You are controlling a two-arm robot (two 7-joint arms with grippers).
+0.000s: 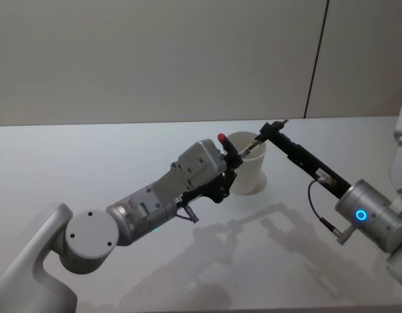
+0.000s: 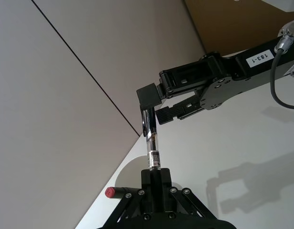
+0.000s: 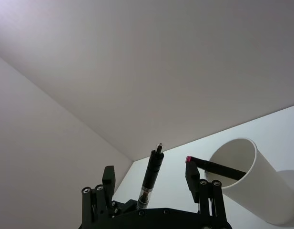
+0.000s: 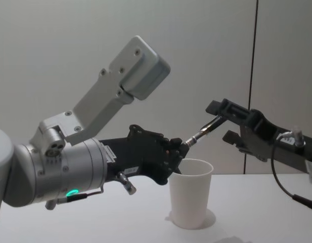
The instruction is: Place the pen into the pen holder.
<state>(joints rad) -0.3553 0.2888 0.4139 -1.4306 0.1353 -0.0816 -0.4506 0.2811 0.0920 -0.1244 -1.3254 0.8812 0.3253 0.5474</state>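
Your table (image 1: 90,150) is pale and runs back to a plain wall.

Your left arm (image 1: 148,208) reaches in from the near left. It ends at the left gripper (image 1: 230,171), which sits against the left side of the cup. That gripper is clamped on the black and silver pen.

Your right arm (image 1: 373,222) comes in from the near right and stretches toward the far centre. The right gripper (image 1: 272,128) hangs just right of the cup and above its rim. The right wrist view shows its two black fingers (image 3: 108,177) standing apart with the black and silver pen between them.

The cup (image 1: 251,171) stands upright near the middle of the table, mouth up, between the two grippers.

Another pen (image 1: 228,149) is at the cup's left rim, just above the left gripper. It tilts with one red end up and to the left, clear of the rim. In the right wrist view its black body slants across the cup's mouth. Its lower end is hidden, so you cannot tell how far into the cup it goes.

The black and silver pen (image 1: 251,147) runs from the left gripper over the cup's mouth. In the left wrist view it reaches a finger of the right gripper.
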